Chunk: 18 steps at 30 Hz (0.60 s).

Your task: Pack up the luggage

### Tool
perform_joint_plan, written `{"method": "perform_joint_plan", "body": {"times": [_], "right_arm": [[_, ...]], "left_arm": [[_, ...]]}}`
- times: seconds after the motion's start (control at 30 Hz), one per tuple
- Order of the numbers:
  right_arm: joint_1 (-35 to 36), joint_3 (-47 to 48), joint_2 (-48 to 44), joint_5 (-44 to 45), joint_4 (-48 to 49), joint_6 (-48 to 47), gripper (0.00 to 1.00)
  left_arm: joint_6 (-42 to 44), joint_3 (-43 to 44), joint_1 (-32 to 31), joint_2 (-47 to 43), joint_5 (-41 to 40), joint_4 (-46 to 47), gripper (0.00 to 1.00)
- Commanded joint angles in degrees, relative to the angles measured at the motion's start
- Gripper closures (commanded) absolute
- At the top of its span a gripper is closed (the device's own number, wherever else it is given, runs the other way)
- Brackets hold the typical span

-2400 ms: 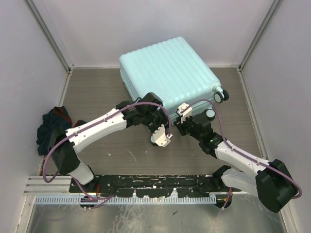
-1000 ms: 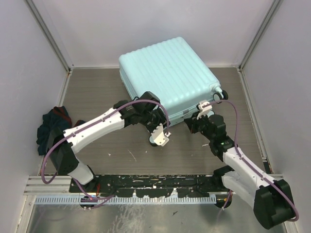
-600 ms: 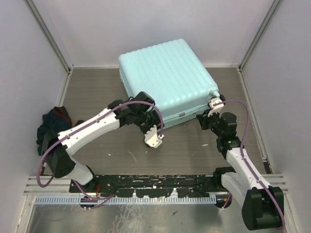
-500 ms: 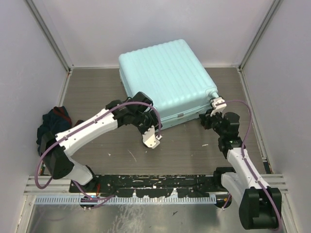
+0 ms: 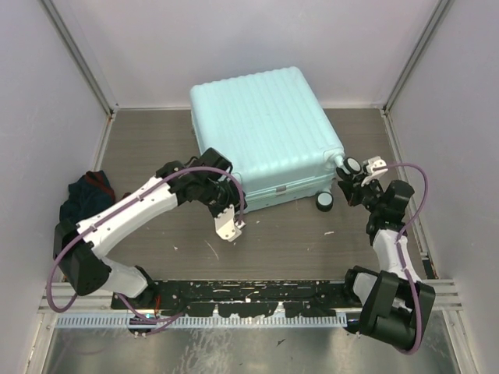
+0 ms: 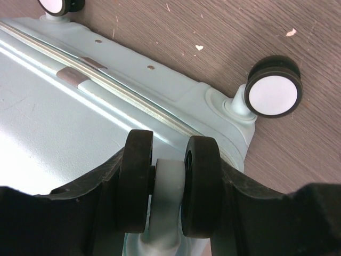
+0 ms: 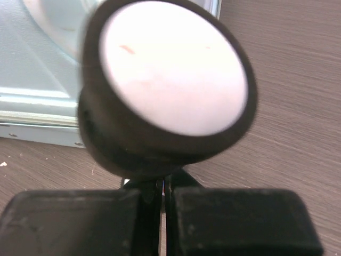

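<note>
Two wrist views: left end effector (image 6: 169, 188) clamps luggage wheel (image 6: 202, 184); right end effector (image 7: 162, 213) closed.

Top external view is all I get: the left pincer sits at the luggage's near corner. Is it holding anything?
Observer: Yes. The left wrist view shows the left pincer closed on the twin wheel of the luggage, one finger against each outer face.
Operator: And the other arm?
Observer: The right pincer is shut and empty, with its fingers together. The right wrist view shows a white-capped wheel, blurred, just beyond its tips.
</note>
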Motion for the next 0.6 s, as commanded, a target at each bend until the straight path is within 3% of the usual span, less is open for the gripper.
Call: {"method": "perform_joint_plan", "body": {"times": [0.0, 0.3, 0.57], "right_arm": [[-8.4, 4.6, 3.6, -0.1, 9.2, -7.4, 0.99], [-10.6, 15.3, 16.7, -13.3, 8.6, -9.1, 1.00], [-3.0, 24.1, 27.1, -14.9, 7.5, -11.9, 0.99]], "left_arm": [[-8.0, -1.7, 5.3, -5.2, -7.7, -13.8, 1.00], [-3.0, -5.0, 5.7, -8.2, -8.9, -21.3, 1.00], [-0.1, -10.0, 5.9, -11.4, -9.9, -22.7, 1.00]]}}
